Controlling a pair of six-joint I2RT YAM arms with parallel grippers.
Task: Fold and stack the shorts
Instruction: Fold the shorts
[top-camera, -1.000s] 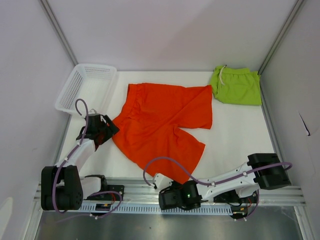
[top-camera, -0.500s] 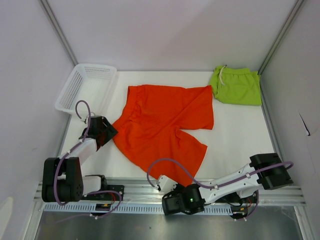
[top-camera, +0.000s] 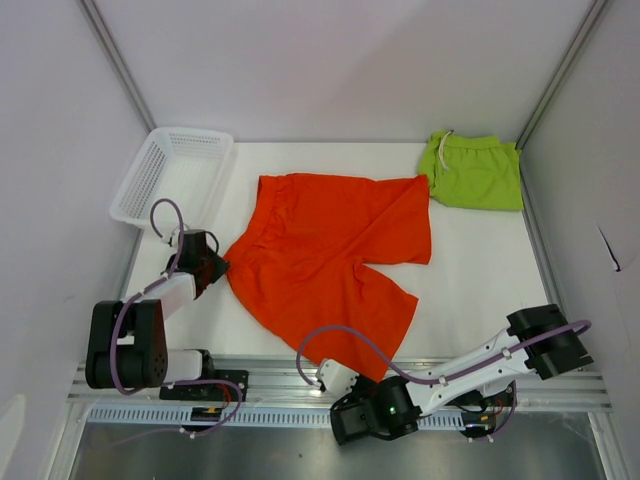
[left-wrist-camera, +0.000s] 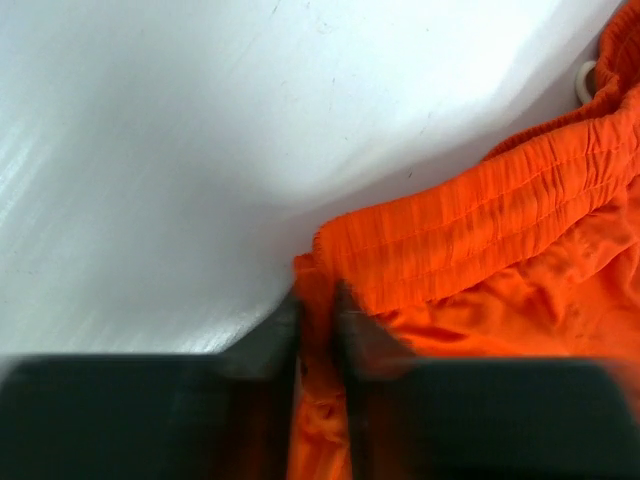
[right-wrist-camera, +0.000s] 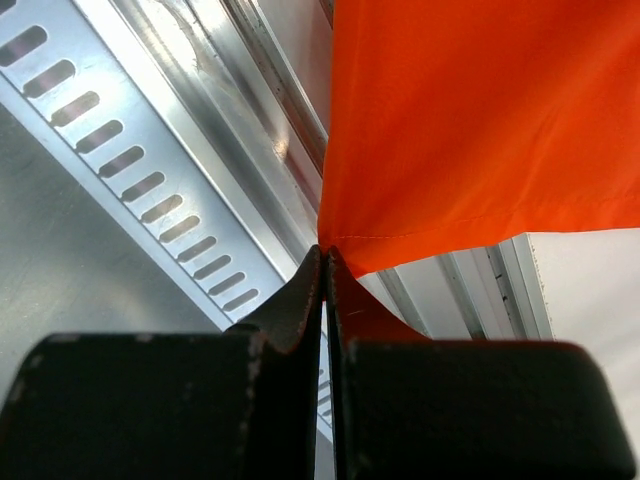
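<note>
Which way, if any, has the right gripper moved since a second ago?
Yes: right gripper backed over the rail toward the near edge, orange shorts clamped.

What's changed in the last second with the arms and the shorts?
The left tool closed on the waistband corner of the orange shorts. The right tool, gripping the leg hem, drew back toward the near edge. The green shorts and basket stayed put.

The top view is bright, evenly lit from above and sharp, with faint shadows. In the left wrist view the table (left-wrist-camera: 200, 120) glares white, a grey shadow edges the orange shorts (left-wrist-camera: 480, 240), and the left fingers (left-wrist-camera: 265, 345) are blurred. The right fingers (right-wrist-camera: 295, 300) look dark and soft, while the rail (right-wrist-camera: 150, 160) gleams in focus
</note>
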